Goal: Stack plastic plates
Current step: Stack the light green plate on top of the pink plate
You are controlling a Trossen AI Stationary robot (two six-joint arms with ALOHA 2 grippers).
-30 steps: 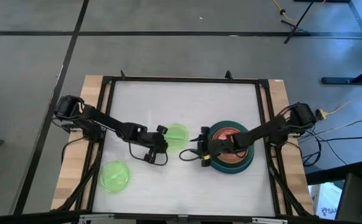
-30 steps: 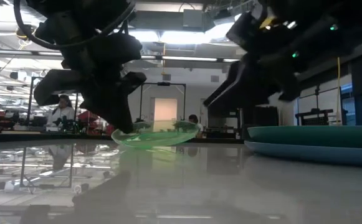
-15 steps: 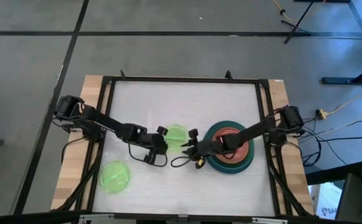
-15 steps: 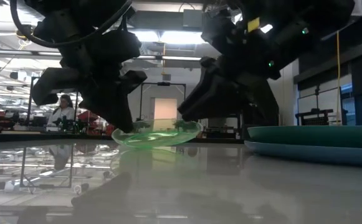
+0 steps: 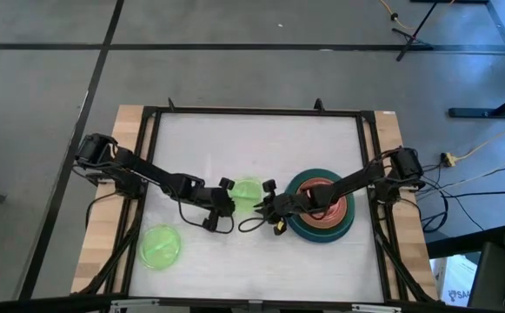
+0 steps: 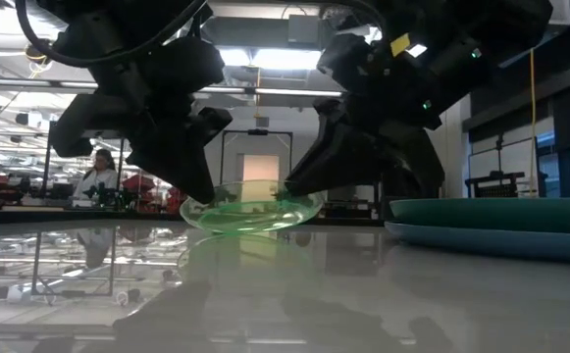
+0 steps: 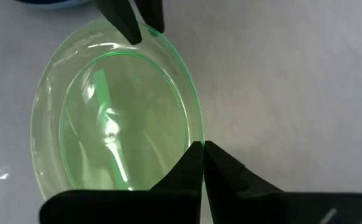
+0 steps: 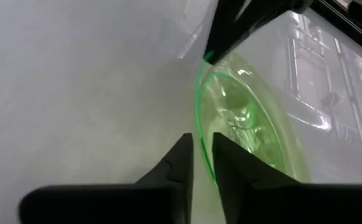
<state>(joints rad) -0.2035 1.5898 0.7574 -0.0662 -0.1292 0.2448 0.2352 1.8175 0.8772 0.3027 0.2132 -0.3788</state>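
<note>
Lime plate, seemingly pinched both sides

The small lime-green plate at mid-bench is hemmed in on two opposite sides: the left gripper pinches one rim, the right gripper closes on the other. Beyond the right gripper, the plate stack blocks that flank. The second lime-green plate lies well apart, near the left arm's side. The bench behind the small lime-green plate lies open.
</note>
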